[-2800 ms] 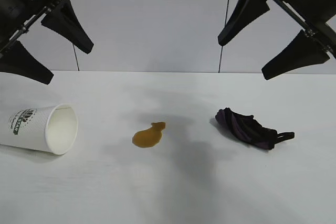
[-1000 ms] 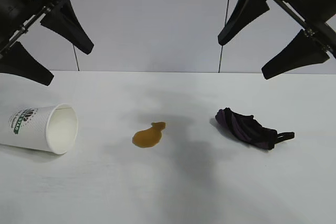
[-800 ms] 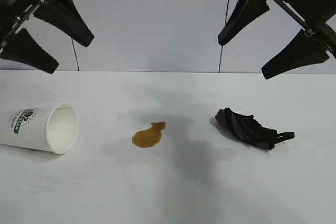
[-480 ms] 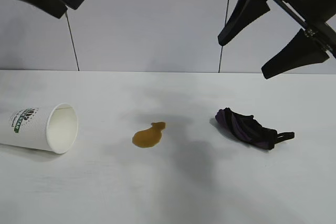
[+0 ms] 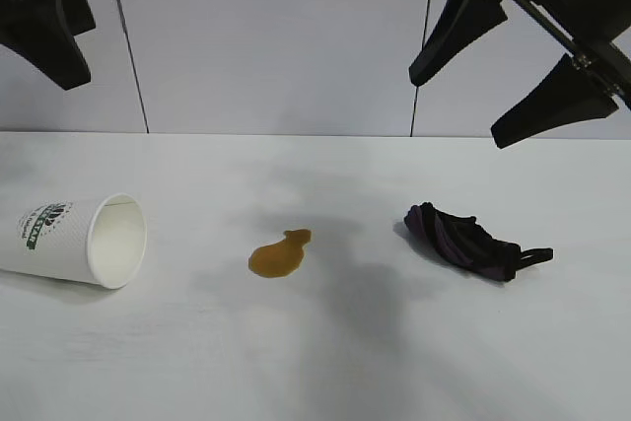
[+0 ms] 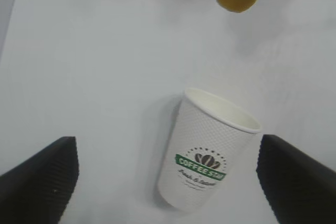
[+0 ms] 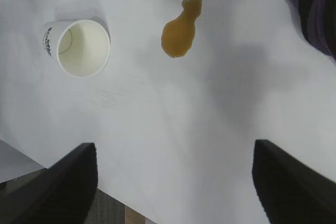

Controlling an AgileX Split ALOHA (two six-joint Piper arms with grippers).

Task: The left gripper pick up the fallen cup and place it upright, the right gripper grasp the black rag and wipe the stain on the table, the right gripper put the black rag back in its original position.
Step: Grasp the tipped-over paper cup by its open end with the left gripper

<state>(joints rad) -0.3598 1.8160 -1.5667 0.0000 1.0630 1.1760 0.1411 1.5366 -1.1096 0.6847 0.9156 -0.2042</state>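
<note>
Left end effector (image 6: 168,179) hangs above the fallen cup (image 6: 209,153), fingers wide (nothing held); right one (image 5: 515,66) above the black rag, likewise wide and empty.

Surface (image 5: 325,362) with three low obstacles in a row: fallen cup (image 5: 77,241) at 9 o'clock, stain (image 5: 279,254) at centre, black rag (image 5: 465,241) at 3 o'clock, all well apart. Bare lanes lie between them and across the whole 6 o'clock and 12 o'clock bands. Nothing stands above the cup; descent onto it is unobstructed.
</note>
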